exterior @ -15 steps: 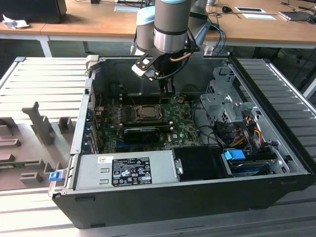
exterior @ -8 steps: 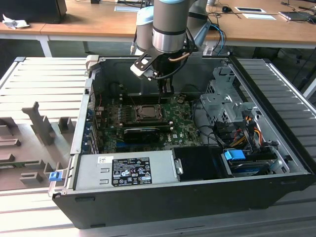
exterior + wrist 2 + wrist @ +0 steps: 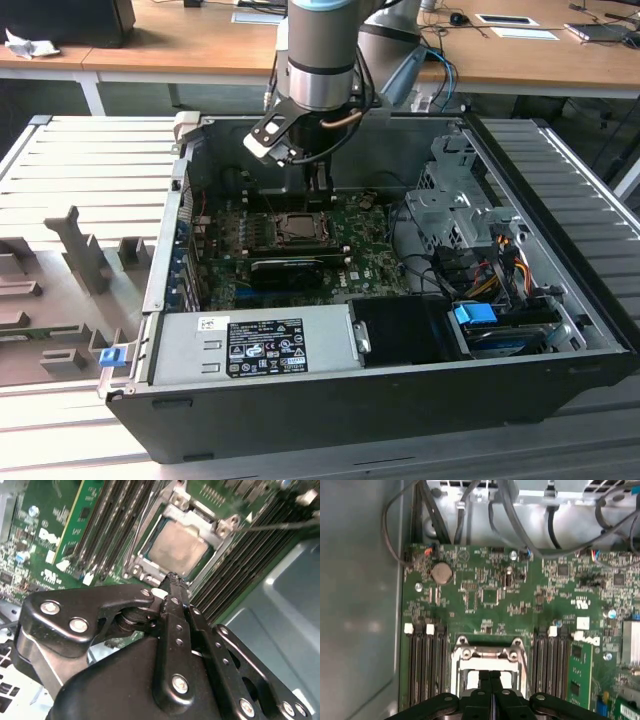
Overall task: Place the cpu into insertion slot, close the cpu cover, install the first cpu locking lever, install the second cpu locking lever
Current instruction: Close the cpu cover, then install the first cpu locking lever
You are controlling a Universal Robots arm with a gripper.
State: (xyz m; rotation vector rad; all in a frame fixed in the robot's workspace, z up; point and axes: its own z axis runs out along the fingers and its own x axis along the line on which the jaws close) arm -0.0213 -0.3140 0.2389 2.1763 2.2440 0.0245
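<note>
The cpu (image 3: pixel 179 547) lies flat in the insertion slot (image 3: pixel 278 228) on the green board. The grey metal cpu cover (image 3: pixel 217 546) sits down around it, and the chip shows through its window. In the first wrist view the cover's frame (image 3: pixel 487 653) lies just ahead of my fingertips. A thin lever rod (image 3: pixel 270 526) runs along one side of the socket. My gripper (image 3: pixel 172 577) (image 3: pixel 490 674) is shut with nothing between its fingers. Its tips hang just above the socket's edge. In the exterior view the gripper (image 3: pixel 318 188) stands right behind the socket.
Long black memory slots (image 3: pixel 107 525) (image 3: pixel 426 665) flank the socket on both sides. A black expansion card (image 3: pixel 295 268) lies in front of it. The case's grey wall (image 3: pixel 360 605) is close on one side. Cables (image 3: pixel 480 265) and a drive cage (image 3: pixel 455 200) fill the exterior view's right.
</note>
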